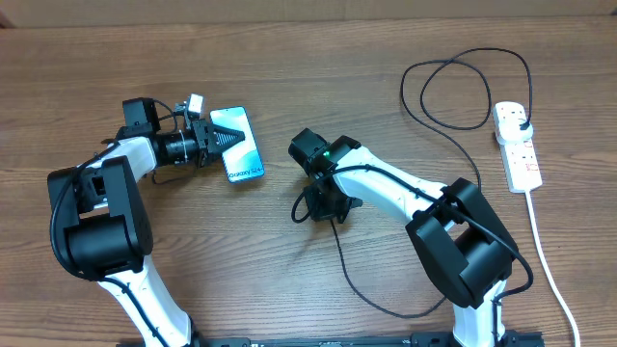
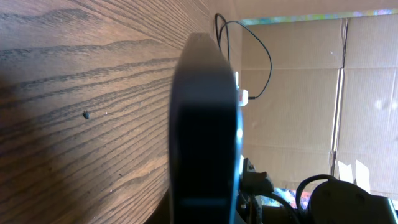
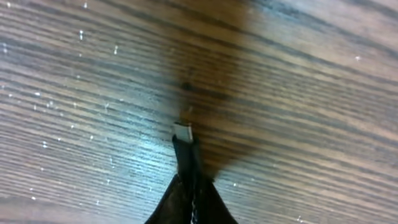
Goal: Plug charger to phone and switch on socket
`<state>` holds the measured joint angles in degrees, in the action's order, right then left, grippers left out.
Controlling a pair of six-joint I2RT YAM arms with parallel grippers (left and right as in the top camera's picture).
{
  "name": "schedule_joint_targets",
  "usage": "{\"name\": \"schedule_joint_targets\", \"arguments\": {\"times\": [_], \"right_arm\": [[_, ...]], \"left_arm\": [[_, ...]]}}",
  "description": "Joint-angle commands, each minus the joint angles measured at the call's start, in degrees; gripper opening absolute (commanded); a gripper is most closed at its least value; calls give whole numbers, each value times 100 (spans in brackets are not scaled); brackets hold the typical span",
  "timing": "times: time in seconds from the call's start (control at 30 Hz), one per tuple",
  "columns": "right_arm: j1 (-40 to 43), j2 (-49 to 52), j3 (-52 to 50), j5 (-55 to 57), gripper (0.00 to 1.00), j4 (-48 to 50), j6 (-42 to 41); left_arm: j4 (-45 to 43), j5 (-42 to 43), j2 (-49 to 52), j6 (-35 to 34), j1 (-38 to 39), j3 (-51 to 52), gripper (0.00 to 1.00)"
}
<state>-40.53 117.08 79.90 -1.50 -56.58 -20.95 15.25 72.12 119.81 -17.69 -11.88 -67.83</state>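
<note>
While the left pincer [image 1: 214, 137] pinches the phone [image 1: 241, 145] by one long side, screen up, the right pincer [image 1: 323, 207] is pressed together on the charger [image 3: 185, 149], its metal tip poking out just above the counter [image 1: 386, 39]. Tip and phone sit well apart, so the plug-in is not yet made. A clean job likely means squaring the tip with a short end of the phone and pushing straight in against the left arm's brace. The phone is lifted clear of the wood. Bare counter lies between the arms. Slack cable loops beneath the right arm toward the front edge, a possible snag. The socket [image 1: 519, 149] lies far right.
</note>
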Motion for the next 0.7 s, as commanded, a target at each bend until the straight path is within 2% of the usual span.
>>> {"name": "schedule_joint_targets", "arguments": {"times": [0.0, 0.13, 0.23, 0.4, 0.53, 0.67], "right_arm": [[-11, 72, -17, -24, 4, 4, 24], [-9, 72, -17, -157, 4, -11, 15], [-9, 72, -17, -813, 4, 107, 2], [-26, 70, -20, -2778, 4, 966, -63], [-87, 70, -66, -3049, 4, 1471, -452], [-103, 70, -214, -3604, 4, 2015, -455]], "left_arm": [[-9, 184, -186, -35, 22, -9, 4], [-9, 212, -186, -33, 22, -9, 4], [-26, 459, -186, 140, 22, -9, 4], [-229, 1023, -186, 444, 17, -9, 4], [-238, 1049, -186, 444, -76, -9, 4], [-240, 1335, -186, 612, -326, -9, 4]]}}
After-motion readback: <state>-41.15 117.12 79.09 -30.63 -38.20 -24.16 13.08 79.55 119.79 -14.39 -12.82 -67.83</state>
